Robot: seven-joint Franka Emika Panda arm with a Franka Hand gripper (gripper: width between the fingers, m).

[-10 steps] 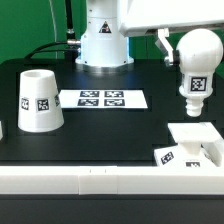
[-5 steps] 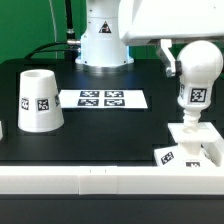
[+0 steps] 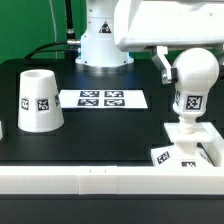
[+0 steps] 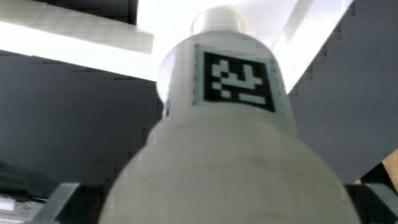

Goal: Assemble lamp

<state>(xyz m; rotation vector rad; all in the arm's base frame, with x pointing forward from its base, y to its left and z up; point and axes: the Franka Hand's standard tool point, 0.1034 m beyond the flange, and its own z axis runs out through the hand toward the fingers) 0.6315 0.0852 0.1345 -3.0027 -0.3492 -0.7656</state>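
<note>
My gripper (image 3: 180, 64) is shut on the rounded head of the white bulb (image 3: 193, 78) at the exterior view's right, and a dark finger (image 3: 162, 66) shows on each side of it. The bulb hangs neck down, its tag facing the camera, and its neck tip meets the raised middle of the flat square base (image 3: 190, 148). I cannot tell whether it is seated. The tapered shade (image 3: 38, 100) stands mouth down at the left. In the wrist view the bulb (image 4: 217, 150) fills the frame between my fingers (image 4: 50, 200), with the base (image 4: 107, 30) beyond it.
The marker board (image 3: 103, 99) lies flat on the black table between the shade and the bulb. The white robot body (image 3: 104, 40) stands at the back. A white rail (image 3: 90, 180) runs along the table's front edge.
The gripper has carried the bulb down and slightly to the exterior view's left. Its neck now reaches the base's middle, where before it hung above it.
</note>
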